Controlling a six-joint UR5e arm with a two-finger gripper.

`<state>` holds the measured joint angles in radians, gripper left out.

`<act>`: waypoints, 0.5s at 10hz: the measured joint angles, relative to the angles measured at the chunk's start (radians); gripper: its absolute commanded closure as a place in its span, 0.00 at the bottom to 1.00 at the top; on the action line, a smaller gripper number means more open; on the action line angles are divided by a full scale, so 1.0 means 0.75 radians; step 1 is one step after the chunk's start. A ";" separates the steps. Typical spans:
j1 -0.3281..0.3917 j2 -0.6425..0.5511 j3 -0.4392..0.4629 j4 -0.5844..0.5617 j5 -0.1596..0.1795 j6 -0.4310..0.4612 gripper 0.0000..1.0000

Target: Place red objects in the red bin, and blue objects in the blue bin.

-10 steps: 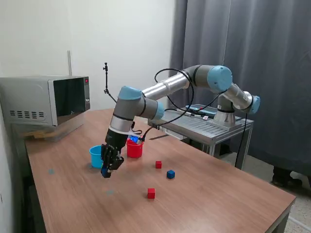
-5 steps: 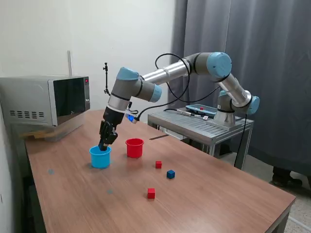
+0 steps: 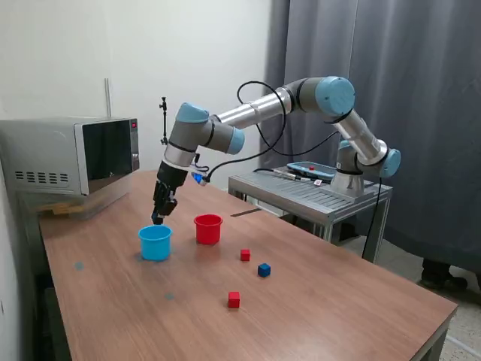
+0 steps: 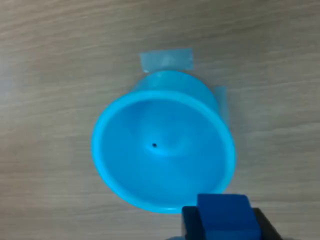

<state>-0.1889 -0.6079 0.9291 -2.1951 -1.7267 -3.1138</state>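
Observation:
My gripper (image 3: 158, 219) hangs just above the light blue cup (image 3: 155, 242), shut on a dark blue cube (image 4: 226, 216). In the wrist view the cup (image 4: 160, 150) is seen from above and holds nothing, with the held cube over its rim. The red cup (image 3: 207, 229) stands beside the blue cup, toward the exterior view's right. On the table lie a red cube (image 3: 245, 255), a second dark blue cube (image 3: 264, 269) and another red cube (image 3: 234, 299).
A microwave (image 3: 71, 156) stands at the back on the exterior view's left. A metal stand (image 3: 316, 194) with the arm's base is beyond the table on the right. Pieces of pale tape (image 4: 166, 60) are stuck on the wooden table (image 3: 338, 316) by the blue cup.
My gripper rose from table level in front of the blue cup, carrying the blue cube, and moved over the cup. It now sits slightly higher than half a second ago.

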 measured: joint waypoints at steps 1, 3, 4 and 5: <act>-0.011 0.000 0.006 0.000 -0.006 0.007 1.00; -0.031 -0.001 0.018 0.001 -0.010 0.019 1.00; -0.042 -0.001 0.025 0.001 -0.010 0.023 1.00; -0.052 -0.001 0.031 0.000 -0.010 0.025 1.00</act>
<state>-0.2277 -0.6089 0.9525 -2.1949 -1.7340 -3.0953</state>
